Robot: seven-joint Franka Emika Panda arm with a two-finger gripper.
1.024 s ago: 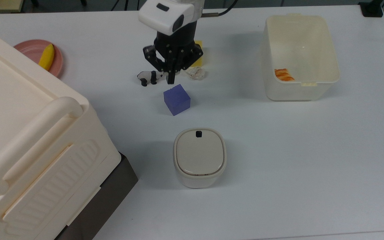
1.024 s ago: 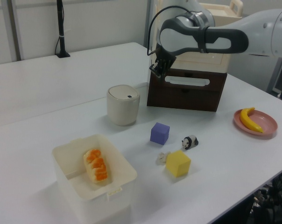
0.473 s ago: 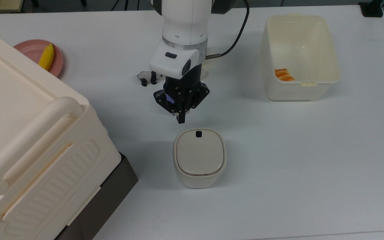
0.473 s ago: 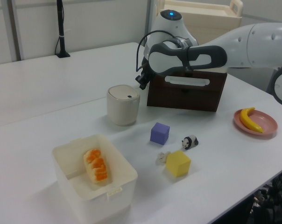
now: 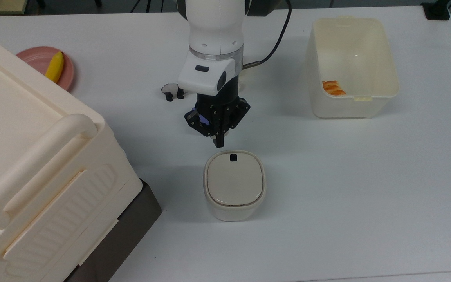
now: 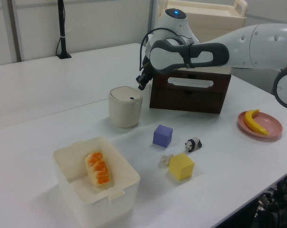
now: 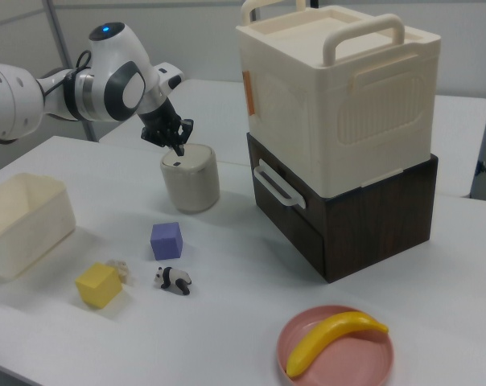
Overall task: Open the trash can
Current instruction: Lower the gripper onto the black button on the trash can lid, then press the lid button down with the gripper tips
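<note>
Trash can: the small cream-white plastic trash can (image 5: 234, 184) stands mid-bench, beige hinged lid (image 5: 234, 179) down, black push button (image 5: 233, 157) on the side toward the arm.
Claw: the black two-finger claw (image 5: 219, 143) hangs just short of the button, fingers pressed together, holding nothing, probably to poke with one tip.
Clutter: well apart, so the approach looks free.
Count: one purple cube (image 6: 162, 136), one yellow cube (image 6: 181, 166), one panda figure (image 6: 193, 144), one banana (image 5: 55, 67) on one pink plate (image 5: 33, 56), one translucent tub (image 5: 386, 66).
</note>
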